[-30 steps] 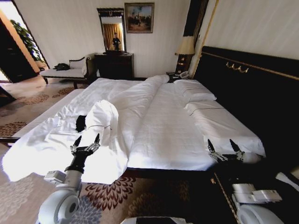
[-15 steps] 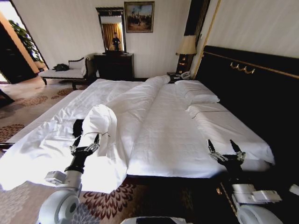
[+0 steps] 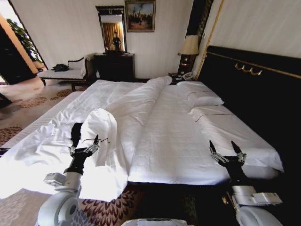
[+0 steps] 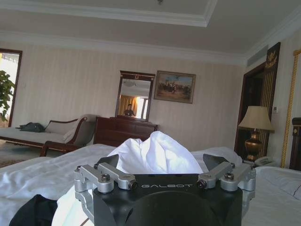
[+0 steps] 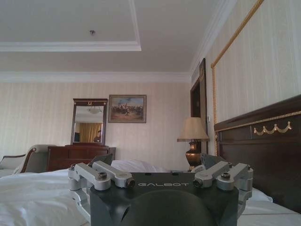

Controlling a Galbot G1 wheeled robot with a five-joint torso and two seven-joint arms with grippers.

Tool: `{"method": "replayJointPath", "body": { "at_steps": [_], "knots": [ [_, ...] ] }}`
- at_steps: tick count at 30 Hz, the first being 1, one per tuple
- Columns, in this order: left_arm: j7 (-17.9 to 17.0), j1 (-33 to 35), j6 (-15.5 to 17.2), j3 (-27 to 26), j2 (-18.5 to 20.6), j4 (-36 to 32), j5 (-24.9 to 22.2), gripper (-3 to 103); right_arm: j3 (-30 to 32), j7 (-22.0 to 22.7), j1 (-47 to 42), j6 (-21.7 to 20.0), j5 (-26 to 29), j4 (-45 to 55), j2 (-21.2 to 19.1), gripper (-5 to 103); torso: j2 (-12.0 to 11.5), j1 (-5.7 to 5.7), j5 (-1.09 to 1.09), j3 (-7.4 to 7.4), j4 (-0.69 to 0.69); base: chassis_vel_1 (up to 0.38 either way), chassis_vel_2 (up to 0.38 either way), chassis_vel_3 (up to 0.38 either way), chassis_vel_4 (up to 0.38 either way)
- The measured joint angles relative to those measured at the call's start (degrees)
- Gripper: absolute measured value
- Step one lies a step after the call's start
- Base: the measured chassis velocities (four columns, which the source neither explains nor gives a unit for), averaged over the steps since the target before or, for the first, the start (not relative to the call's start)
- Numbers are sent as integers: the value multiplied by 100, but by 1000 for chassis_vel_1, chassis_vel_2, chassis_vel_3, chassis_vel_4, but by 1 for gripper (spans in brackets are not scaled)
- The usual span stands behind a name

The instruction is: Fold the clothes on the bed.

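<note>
From the head camera I see the very large white-sheeted bed with its dark wooden frame and tall dark headboard (image 3: 174,136), its white duvet (image 3: 101,125) bunched into a raised hump near the left edge. The small black soft-fabric T-shirt (image 3: 75,133) shows as a dark patch lying against the left side of that hump, partly hidden in the folds, just beyond my left gripper (image 3: 83,146), which hovers with its fingers spread apart and empty. My right gripper (image 3: 225,149) sits over the near right corner of the mattress, close to the headboard, fingers likewise parted and holding nothing.
</note>
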Motion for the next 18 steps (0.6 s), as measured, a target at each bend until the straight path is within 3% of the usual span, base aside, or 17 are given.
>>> {"method": "replayJointPath", "body": {
  "at_steps": [18],
  "knots": [
    [-11,10,55,5,-52,-23,22,100,-45,17,60,21,-72,-34,39,100,0,2,0,1,0,0,0,0,0]
  ]
}}
